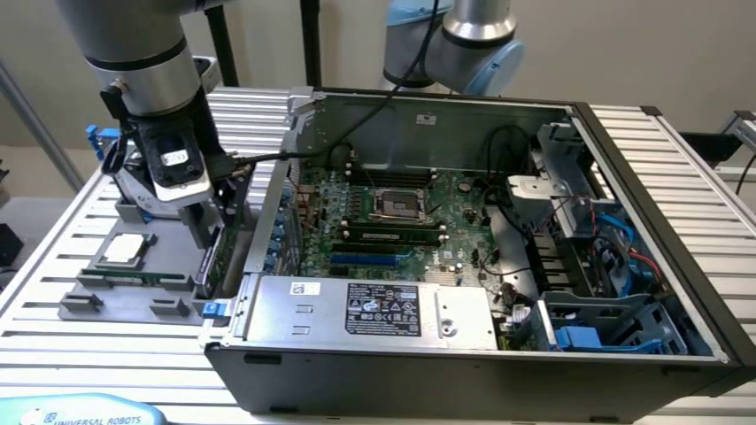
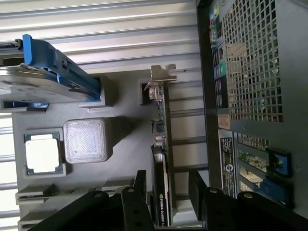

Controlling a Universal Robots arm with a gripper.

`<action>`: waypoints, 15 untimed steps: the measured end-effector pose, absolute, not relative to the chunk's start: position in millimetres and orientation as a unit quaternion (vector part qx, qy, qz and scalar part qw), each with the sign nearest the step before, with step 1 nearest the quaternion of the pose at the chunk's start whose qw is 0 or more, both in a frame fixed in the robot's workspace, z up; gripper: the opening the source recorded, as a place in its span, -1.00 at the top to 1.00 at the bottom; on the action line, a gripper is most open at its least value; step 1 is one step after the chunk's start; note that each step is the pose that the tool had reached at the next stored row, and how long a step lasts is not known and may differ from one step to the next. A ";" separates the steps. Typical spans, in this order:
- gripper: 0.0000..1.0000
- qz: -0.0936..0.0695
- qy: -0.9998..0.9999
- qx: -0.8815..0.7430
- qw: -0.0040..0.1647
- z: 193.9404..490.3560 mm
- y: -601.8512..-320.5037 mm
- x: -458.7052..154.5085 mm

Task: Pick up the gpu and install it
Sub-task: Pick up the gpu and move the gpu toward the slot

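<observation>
The claw (image 2: 168,177) is standing open, its two dark fingers (image 2: 140,185) straddling the gpu (image 2: 162,144) with a gap showing on either side, so nothing is being gripped. The gpu is standing on its edge in a slot of the grey tray (image 2: 126,120), its black body running between the fingers and its silver bracket end pointing away from the claw. In the exterior view the claw (image 1: 207,232) is hanging low over the gpu (image 1: 208,266), which is sitting at the tray's (image 1: 119,307) edge nearest the computer case (image 1: 473,372).

One gpu is showing. Beside it the tray is carrying one square silver CPU chip (image 2: 42,153), one frosted square block (image 2: 85,140) just next to that chip, and one hard drive (image 2: 43,79) in a blue-handled frame. One open computer case (image 2: 250,96) is lying alongside on the slatted table (image 1: 71,354), its motherboard (image 1: 402,208) facing up.
</observation>
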State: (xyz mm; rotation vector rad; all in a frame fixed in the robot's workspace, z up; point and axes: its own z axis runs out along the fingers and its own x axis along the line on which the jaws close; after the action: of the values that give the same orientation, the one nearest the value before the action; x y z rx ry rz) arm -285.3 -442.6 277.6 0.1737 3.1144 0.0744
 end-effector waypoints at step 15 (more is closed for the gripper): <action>0.04 0.024 0.998 0.065 0.011 250.3 -437.2 -289.1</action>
State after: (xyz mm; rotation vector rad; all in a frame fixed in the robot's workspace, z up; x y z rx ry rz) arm -289.1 -437.2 250.3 0.2022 3.1121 0.0741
